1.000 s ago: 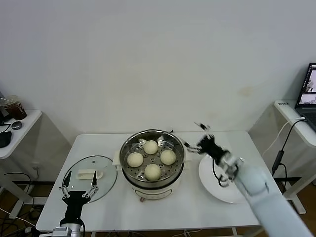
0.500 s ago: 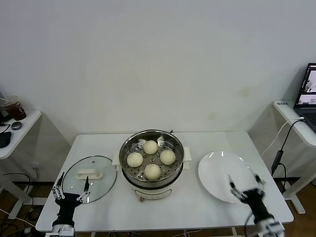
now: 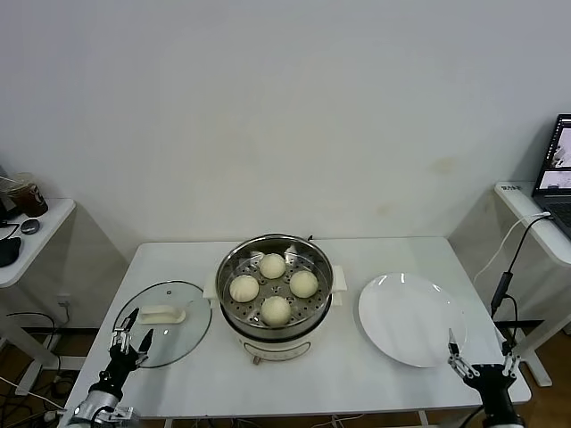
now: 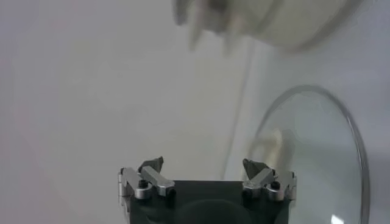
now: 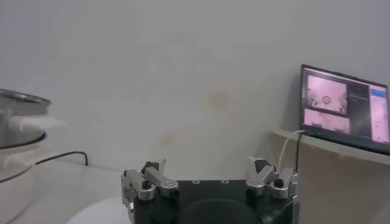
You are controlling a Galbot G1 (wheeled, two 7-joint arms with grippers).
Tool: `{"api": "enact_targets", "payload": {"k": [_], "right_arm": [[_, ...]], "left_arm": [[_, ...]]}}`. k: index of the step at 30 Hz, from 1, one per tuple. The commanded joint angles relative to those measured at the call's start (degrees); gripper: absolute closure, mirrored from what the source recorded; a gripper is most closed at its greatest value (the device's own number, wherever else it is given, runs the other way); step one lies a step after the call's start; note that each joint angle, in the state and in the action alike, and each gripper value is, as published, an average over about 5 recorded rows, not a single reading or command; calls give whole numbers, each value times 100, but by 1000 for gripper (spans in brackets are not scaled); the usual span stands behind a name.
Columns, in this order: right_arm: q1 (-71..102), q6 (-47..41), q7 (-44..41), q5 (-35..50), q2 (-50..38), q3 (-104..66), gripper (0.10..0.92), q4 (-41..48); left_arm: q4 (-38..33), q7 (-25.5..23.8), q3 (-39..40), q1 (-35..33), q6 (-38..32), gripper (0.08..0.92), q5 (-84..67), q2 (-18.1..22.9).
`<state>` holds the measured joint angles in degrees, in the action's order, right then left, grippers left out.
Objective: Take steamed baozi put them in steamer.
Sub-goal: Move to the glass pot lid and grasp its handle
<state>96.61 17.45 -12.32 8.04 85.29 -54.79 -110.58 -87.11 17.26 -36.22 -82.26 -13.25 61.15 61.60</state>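
Several pale baozi (image 3: 272,266) lie on the perforated tray of the shiny steamer (image 3: 273,241) at the table's middle. Low at the front left corner, beside the glass lid (image 3: 183,334), my left gripper (image 3: 130,341) stands open and empty. My right gripper (image 3: 480,355) is well above the table at the front right corner, just past the white plate (image 3: 410,319), open and empty too. The left wrist view shows that open gripper (image 4: 203,165) with the lid (image 4: 317,158) beyond it. In the right wrist view the open gripper (image 5: 207,167) has the steamer (image 5: 18,122) far off to one side.
The lid's white handle (image 3: 162,314) faces up. A side desk with a laptop (image 3: 558,165) stands to the right, with a cable (image 3: 513,259) hanging from it. Another small desk (image 3: 27,232) is on the left. The white table (image 3: 339,366) ends close to both grippers.
My right arm has pulled back from beside the steamer, over the plate, down to the front right corner. The left gripper has sunk lower and drawn back at the front left.
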Motion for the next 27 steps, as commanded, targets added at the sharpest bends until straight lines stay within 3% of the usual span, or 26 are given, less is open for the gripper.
{"api": "enact_targets", "payload": {"k": [1,27], "right_arm": [[93,-54,43,24,351,-153,203,-196],[197,-33,-124,-70,444,28,203,-178]], "left_arm": [[1279,117,213,1069,-63,177,1411,-348],[1982,48,693,2081,-177,185,1570,-177]]}}
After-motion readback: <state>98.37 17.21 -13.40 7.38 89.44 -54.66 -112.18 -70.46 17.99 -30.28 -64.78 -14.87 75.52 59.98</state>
